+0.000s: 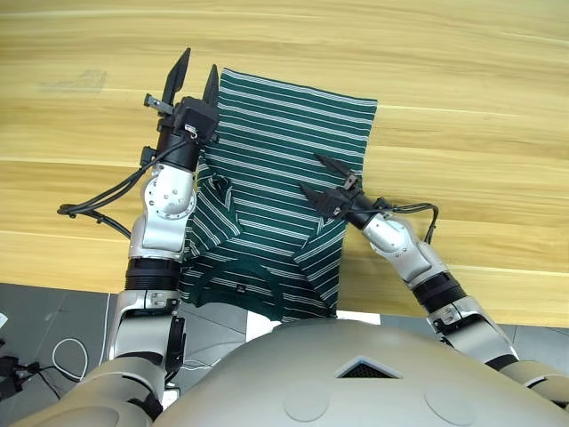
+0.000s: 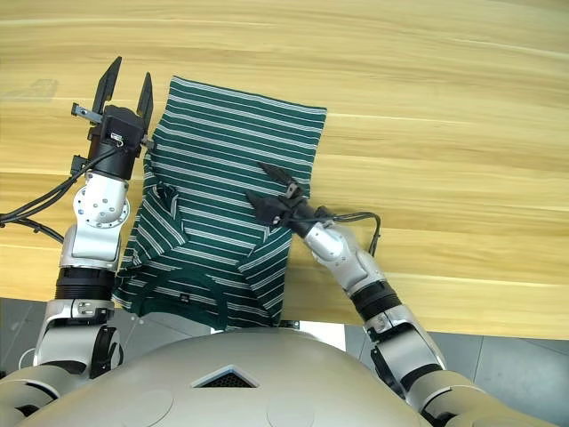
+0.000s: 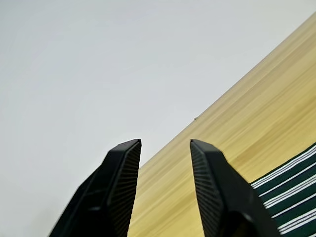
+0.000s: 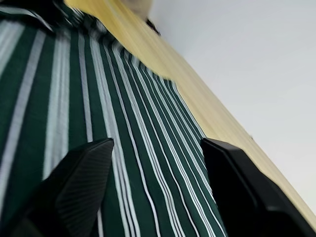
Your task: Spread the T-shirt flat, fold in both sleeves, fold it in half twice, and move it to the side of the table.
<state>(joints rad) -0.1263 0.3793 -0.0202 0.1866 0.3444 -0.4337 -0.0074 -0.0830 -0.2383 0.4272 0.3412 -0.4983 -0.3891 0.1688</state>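
The T-shirt (image 1: 284, 151), dark green with thin white stripes, lies on the wooden desk (image 1: 462, 107) in front of the robot as a long, narrow shape. Its collar end is at the desk's near edge and its hem is towards the far side. Both sleeves are turned inward over the body, making slanted folds on the left and right near the collar. The left gripper (image 1: 198, 64) is at the shirt's left edge, near the far left corner. Its fingers (image 3: 123, 182) are spread apart with nothing between them, and they point out over bare desk beside the striped cloth. The right gripper (image 1: 308, 172) is over the right half of the shirt, about midway along its length. Its fingers (image 4: 79, 187) are also parted and hold nothing, and striped fabric shows in the gap between them.
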